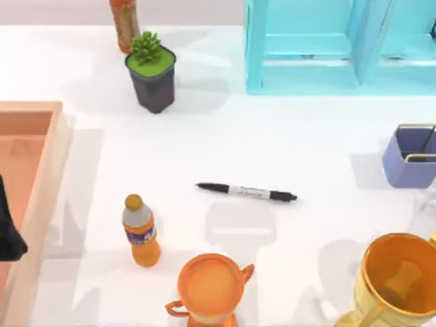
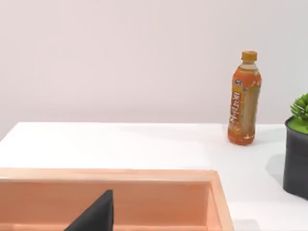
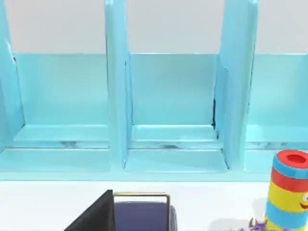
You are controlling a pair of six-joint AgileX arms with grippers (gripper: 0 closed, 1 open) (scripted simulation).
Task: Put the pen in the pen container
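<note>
On our white surface [image 1: 225, 136], the slim marker pen with black cap, black tail and white-grey barrel [image 1: 246, 192] lies flat near the middle, untouched. The small square periwinkle-blue pen container with thin gold wire rim [image 1: 411, 157] stands well apart from it at the right edge, upright.

Also listed:
- orange two-handled cup [image 1: 210, 287], near front edge
- large golden trophy cup [image 1: 395, 281], front right
- small orange drink bottle [image 1: 141, 231], left of the two-handled cup
- tall orange drink bottle [image 1: 125, 24], back left
- green succulent in a dark pot [image 1: 151, 71], just beside that bottle
- peach wooden tray [image 1: 41, 184], left edge
- turquoise shelf unit [image 1: 340, 44], back right
- striped red-yellow-blue cylinder [image 3: 288, 191]

Our left pincer [image 1: 8, 228] sits over the tray; we cannot tell its opening. Our right pincer [image 3: 96, 214] hangs over the pen container; its opening we cannot tell either.
</note>
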